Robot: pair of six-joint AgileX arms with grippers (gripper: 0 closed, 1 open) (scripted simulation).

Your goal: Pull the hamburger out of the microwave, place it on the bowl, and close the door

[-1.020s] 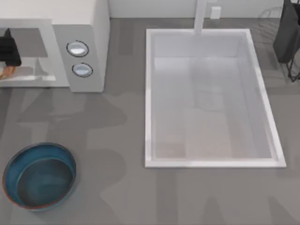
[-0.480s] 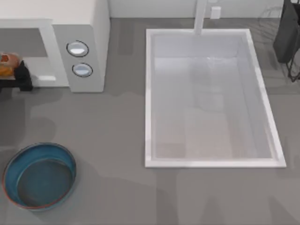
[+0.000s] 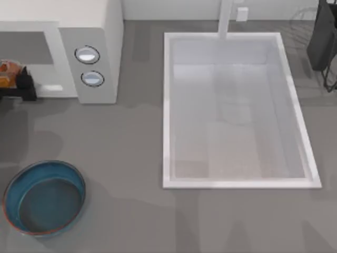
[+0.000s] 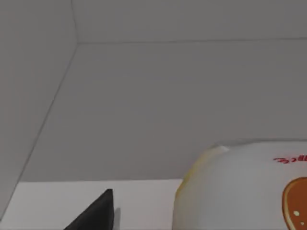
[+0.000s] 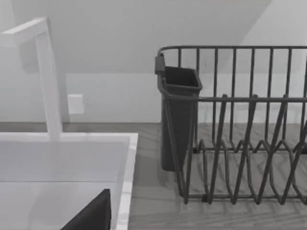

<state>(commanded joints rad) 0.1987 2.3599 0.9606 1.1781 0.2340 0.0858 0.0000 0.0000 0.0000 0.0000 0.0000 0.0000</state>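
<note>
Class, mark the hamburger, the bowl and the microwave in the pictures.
hamburger (image 3: 7,70), top view, orange top.
bowl (image 3: 43,196), top view, blue inner floor.
microwave (image 3: 95,47), top view, grey knob panel.

Open grey table (image 3: 126,158): a broad bare lane runs between the microwave (image 3: 100,47) at 10 o'clock and the bowl (image 3: 45,197) at 8 o'clock, passable. Microwave body with knob panel blocks the upper left. The left gripper (image 3: 18,87), at 9 o'clock by the microwave's opening, holds the hamburger (image 3: 8,71). The sink (image 3: 237,110) fills the centre-right. The dish rack (image 5: 230,129) stands at 2 o'clock.
</note>
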